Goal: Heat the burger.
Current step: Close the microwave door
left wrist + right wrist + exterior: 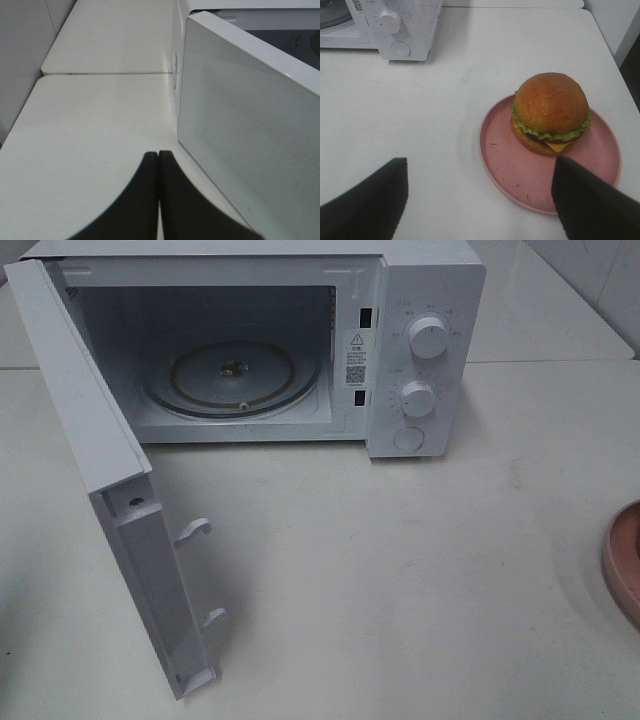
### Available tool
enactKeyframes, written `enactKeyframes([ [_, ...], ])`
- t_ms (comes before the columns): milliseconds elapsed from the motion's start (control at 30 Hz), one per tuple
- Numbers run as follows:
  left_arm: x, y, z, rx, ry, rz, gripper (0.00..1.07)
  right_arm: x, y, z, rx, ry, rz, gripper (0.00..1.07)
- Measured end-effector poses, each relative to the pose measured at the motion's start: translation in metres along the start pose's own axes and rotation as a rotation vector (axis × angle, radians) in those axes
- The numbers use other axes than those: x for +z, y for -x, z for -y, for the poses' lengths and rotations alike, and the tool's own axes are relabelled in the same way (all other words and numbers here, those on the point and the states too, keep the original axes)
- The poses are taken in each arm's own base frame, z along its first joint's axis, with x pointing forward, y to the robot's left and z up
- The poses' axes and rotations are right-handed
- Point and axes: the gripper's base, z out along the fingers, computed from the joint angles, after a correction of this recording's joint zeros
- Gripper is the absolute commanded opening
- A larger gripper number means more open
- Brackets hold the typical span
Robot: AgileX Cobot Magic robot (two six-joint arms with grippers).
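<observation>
The left gripper [159,165] has its dark fingers [142,200] pressed together, holding nothing, beside the open microwave door [250,130]. The right gripper [480,175] has its fingers [370,195] spread wide above the tabletop [420,100]. Beyond them, the burger [550,112] sits on a pink plate [510,165], well apart from the white microwave [425,340].

Microwave [425,350] carried the only markings. A warning sticker [356,357] sat on the front frame strip between cavity and control panel: triangle hazard sign on top, small print under it, a QR-like code at the bottom. Print was too small to read. Faint tick marks and tiny labels ringed the upper knob [428,338] and lower knob [417,398], also illegible. No brand name could be read.
</observation>
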Motion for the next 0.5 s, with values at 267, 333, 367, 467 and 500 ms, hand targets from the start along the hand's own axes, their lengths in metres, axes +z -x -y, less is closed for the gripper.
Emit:
enactKeyframes([
  [267, 0.034, -0.025, -0.009, 0.003, 0.074, 0.147, 0.00, 0.000, 0.000, 0.000, 0.000, 0.000, 0.000, 0.75],
  [333, 0.041, -0.033, -0.010, 0.021, 0.088, 0.171, 0.00, 0.000, 0.000, 0.000, 0.000, 0.000, 0.000, 0.75],
  [367, 0.044, -0.036, -0.011, 0.036, 0.093, 0.183, 0.00, 0.000, 0.000, 0.000, 0.000, 0.000, 0.000, 0.75],
  [467, 0.053, -0.042, -0.010, 0.076, 0.088, 0.216, 0.00, 0.000, 0.000, 0.000, 0.000, 0.000, 0.000, 0.75],
  [500, 0.053, -0.042, -0.010, 0.076, 0.088, 0.216, 0.00, 0.000, 0.000, 0.000, 0.000, 0.000, 0.000, 0.75],
])
